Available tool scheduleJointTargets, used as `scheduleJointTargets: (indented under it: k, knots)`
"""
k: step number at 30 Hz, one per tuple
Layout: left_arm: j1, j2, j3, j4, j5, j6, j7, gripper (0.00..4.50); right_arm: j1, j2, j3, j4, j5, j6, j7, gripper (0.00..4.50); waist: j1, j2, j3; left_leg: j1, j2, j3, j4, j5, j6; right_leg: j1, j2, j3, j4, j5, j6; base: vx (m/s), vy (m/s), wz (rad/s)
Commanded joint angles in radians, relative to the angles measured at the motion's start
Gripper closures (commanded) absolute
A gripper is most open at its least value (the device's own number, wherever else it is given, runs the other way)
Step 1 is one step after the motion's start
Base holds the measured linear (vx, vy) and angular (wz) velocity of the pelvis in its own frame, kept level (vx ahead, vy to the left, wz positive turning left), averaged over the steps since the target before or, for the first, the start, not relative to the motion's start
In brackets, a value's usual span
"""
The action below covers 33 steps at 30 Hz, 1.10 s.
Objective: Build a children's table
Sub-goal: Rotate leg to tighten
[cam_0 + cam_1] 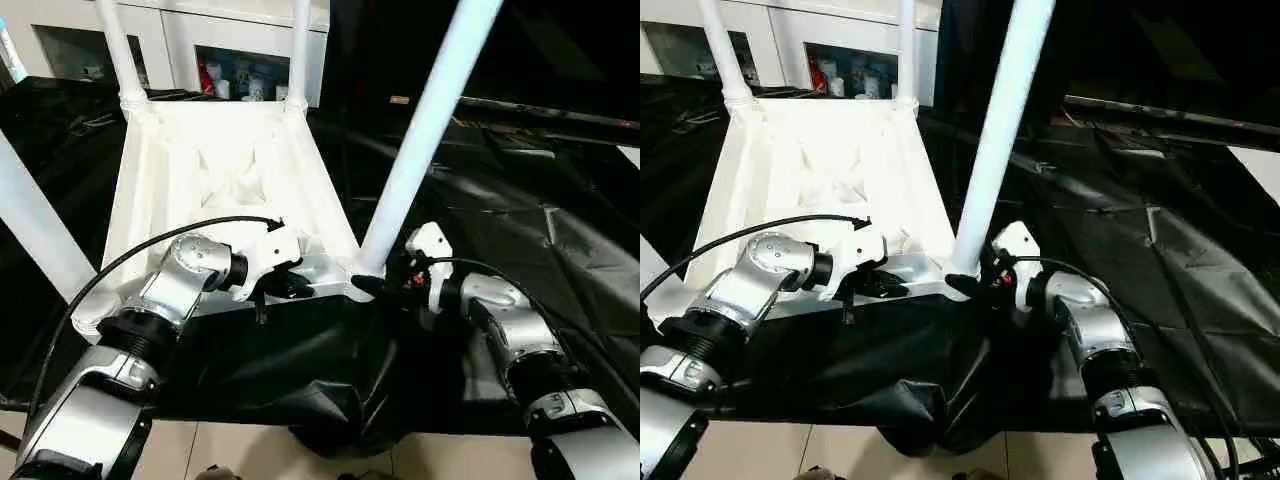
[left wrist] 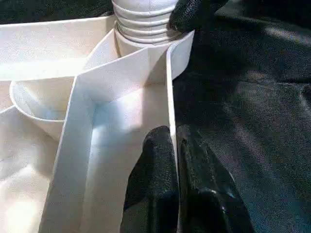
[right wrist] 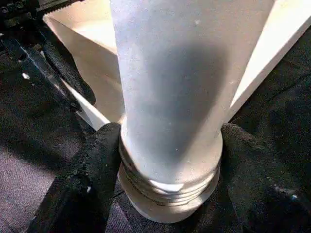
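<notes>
Seen from the left eye, a white plastic tabletop (image 1: 225, 165) lies upside down on the black-draped work table (image 1: 520, 200), its X-ribbed underside facing up. Four white legs stand up from its corner sockets: two far legs (image 1: 120, 50) rise at the back corners, one near-left leg (image 1: 35, 225) leans out past the picture's edge, and the near-right leg (image 1: 425, 140) slants up from the near right corner. The left gripper (image 1: 290, 285) sits at the tabletop's near rim; the right gripper (image 1: 385, 283) meets the threaded base of the near-right leg at its socket.

From the right eye, the same scene: white cabinets (image 1: 830, 45) with glass doors stand behind the work table, and a black cable (image 1: 760, 230) arcs over the left forearm. The black cloth sags off the table's near edge toward a pale tiled floor (image 1: 840, 450).

In the left wrist view, the left gripper's two black fingers (image 2: 153, 170) are pinched together on the thin upright rim wall of the tabletop, one finger on each side. Beyond, the ribbed collar of the near-right leg sits in its round corner socket (image 2: 146, 48), with a black fingertip of the other gripper touching it.

In the right wrist view, the right gripper's fingers (image 3: 97, 165) are clamped on either side of the near-right leg just above its threaded end, which sits low over the black cloth beside the tabletop's corner.
</notes>
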<state>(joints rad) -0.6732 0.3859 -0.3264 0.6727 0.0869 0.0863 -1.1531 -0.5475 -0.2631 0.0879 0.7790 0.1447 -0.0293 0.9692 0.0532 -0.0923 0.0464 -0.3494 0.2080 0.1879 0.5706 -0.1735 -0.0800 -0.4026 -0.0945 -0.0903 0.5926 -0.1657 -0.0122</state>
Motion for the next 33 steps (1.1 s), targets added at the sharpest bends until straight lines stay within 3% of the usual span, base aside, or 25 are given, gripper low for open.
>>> scheduleJointTargets:
  k: [1, 7, 9, 10, 11, 12, 15, 17, 18, 20, 23, 28, 33]
  knots:
    - [0.048, 0.002, -0.029, 0.047, 0.024, 0.028, -0.002, 4.50, -0.002, -0.003, -0.007, 0.013, 0.008, 0.014, 0.016, 1.76, 0.000, 0.005, -0.056, 0.002, 0.031, -0.009, -0.065, -0.261, 0.019, 0.042, -0.056, 0.052, -0.068, -0.312, -0.188, 0.000, 0.000, 0.00]
    - [0.047, -0.012, -0.015, 0.054, 0.024, 0.043, 0.042, 4.50, 0.006, 0.011, -0.015, 0.022, 0.005, 0.025, -0.019, 1.77, 0.000, 0.004, -0.056, 0.002, 0.031, -0.008, -0.065, -0.264, 0.018, 0.041, -0.056, 0.052, -0.070, -0.326, -0.183, 0.000, 0.000, 0.00]
    - [0.038, -0.043, -0.005, 0.064, 0.029, 0.064, 0.104, 4.50, 0.009, 0.041, -0.028, 0.050, -0.013, 0.021, -0.128, 1.77, -0.001, 0.006, -0.051, 0.002, 0.031, -0.011, -0.067, -0.288, 0.004, 0.037, -0.059, 0.051, -0.077, -0.386, -0.168, 0.000, 0.000, 0.00]
    - [0.030, -0.069, 0.000, 0.072, 0.035, 0.077, 0.152, 4.50, 0.011, 0.067, -0.039, 0.071, -0.025, 0.018, -0.216, 1.77, -0.004, 0.005, -0.051, 0.002, 0.031, -0.011, -0.068, -0.298, -0.003, 0.036, -0.059, 0.052, -0.079, -0.408, -0.161, 0.000, 0.000, 0.00]
    - [0.012, -0.115, 0.008, 0.094, 0.043, 0.098, 0.231, 4.50, 0.012, 0.108, -0.057, 0.096, -0.035, 0.026, -0.344, 1.77, -0.008, 0.006, -0.049, 0.012, 0.029, -0.014, -0.068, -0.337, -0.026, 0.026, -0.058, 0.049, -0.089, -0.482, -0.136, 0.000, 0.000, 0.00]
    - [-0.005, -0.154, 0.016, 0.116, 0.047, 0.114, 0.293, 4.50, 0.010, 0.141, -0.073, 0.115, -0.038, 0.037, -0.441, 1.77, -0.010, 0.006, -0.048, 0.013, 0.028, -0.015, -0.069, -0.349, -0.030, 0.024, -0.059, 0.049, -0.092, -0.506, -0.127, 0.000, 0.000, 0.00]
    - [-0.025, -0.198, 0.024, 0.138, 0.046, 0.129, 0.350, 4.50, -0.002, 0.177, -0.093, 0.140, -0.032, 0.046, -0.533, 1.77, -0.017, 0.004, -0.050, 0.013, 0.022, -0.018, -0.065, -0.374, -0.018, 0.022, -0.057, 0.044, -0.102, -0.557, -0.097, 0.000, 0.000, 0.00]
    - [-0.051, -0.284, 0.018, 0.160, 0.051, 0.154, 0.423, 4.50, -0.038, 0.244, -0.105, 0.183, -0.033, 0.051, -0.655, 1.77, -0.022, 0.014, -0.051, 0.012, 0.021, -0.019, -0.065, -0.395, -0.009, 0.019, -0.055, 0.042, -0.106, -0.575, -0.084, 0.000, 0.000, 0.00]
    - [-0.058, -0.315, 0.015, 0.163, 0.053, 0.164, 0.441, 4.50, -0.053, 0.269, -0.107, 0.197, -0.033, 0.051, -0.693, 1.77, -0.026, 0.012, -0.053, 0.014, 0.019, -0.018, -0.063, -0.402, -0.012, 0.014, -0.053, 0.042, -0.109, -0.585, -0.077, 0.000, 0.000, 0.00]
    - [-0.064, -0.354, 0.001, 0.162, 0.064, 0.159, 0.451, 4.50, -0.080, 0.311, -0.093, 0.208, -0.045, 0.024, -0.698, 1.77, -0.027, 0.014, -0.054, 0.012, 0.019, -0.022, -0.064, -0.412, -0.012, 0.018, -0.053, 0.036, -0.112, -0.592, -0.067, 0.000, 0.000, 0.00]
    - [-0.064, -0.343, -0.004, 0.167, 0.073, 0.137, 0.439, 4.50, -0.088, 0.327, -0.091, 0.196, -0.047, -0.003, -0.653, 1.05, -0.024, 0.014, -0.057, 0.007, 0.020, -0.023, -0.069, -0.402, 0.008, 0.025, -0.055, 0.033, -0.114, -0.550, -0.067, 0.000, 0.000, 0.00]
    - [-0.048, -0.273, -0.002, 0.154, 0.072, 0.118, 0.384, 4.50, -0.088, 0.268, -0.064, 0.165, -0.052, -0.026, -0.527, 0.63, -0.024, 0.011, -0.055, 0.001, 0.020, -0.023, -0.071, -0.406, 0.019, 0.027, -0.056, 0.034, -0.114, -0.551, -0.072, 0.000, 0.000, 0.00]
    - [-0.025, -0.179, 0.012, 0.122, 0.068, 0.098, 0.283, 4.50, -0.058, 0.133, -0.017, 0.101, -0.061, -0.012, -0.292, 0.59, -0.018, 0.011, -0.057, -0.003, 0.024, -0.021, -0.072, -0.356, 0.036, 0.032, -0.059, 0.038, -0.110, -0.514, -0.087, 0.000, 0.000, 0.00]
